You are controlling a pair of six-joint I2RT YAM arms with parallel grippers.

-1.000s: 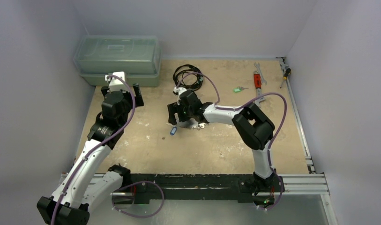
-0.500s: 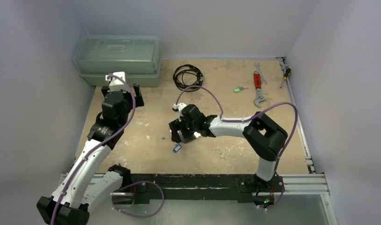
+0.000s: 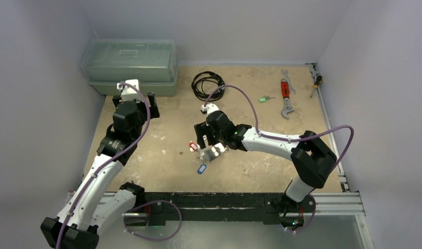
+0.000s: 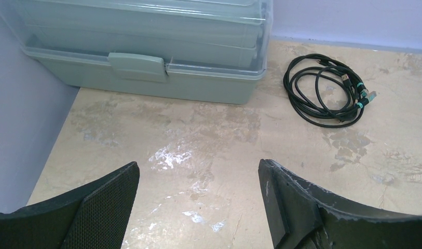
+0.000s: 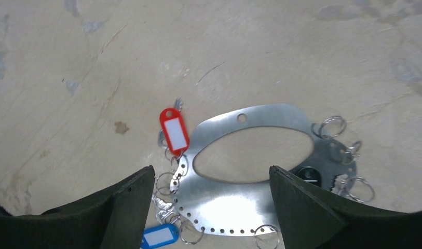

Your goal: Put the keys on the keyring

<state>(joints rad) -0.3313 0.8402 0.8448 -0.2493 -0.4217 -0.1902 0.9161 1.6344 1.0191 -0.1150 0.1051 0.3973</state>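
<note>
Top view: left gripper spread wide by the green toolbox, right gripper spread wide over the keyring mid-table, green-tagged key well apart near the wrench. Left wrist: fingers apart, holding nothing, cable coil ahead. Right wrist: open fingers straddle the flat oval keyring, red-tagged key and blue-tagged key at its left rim

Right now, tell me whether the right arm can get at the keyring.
Probably yes. The right gripper hangs over the keyring with its jaws open to either side, and nothing is held between them. The red-tagged key and the blue-tagged key lie at its edge.
</note>
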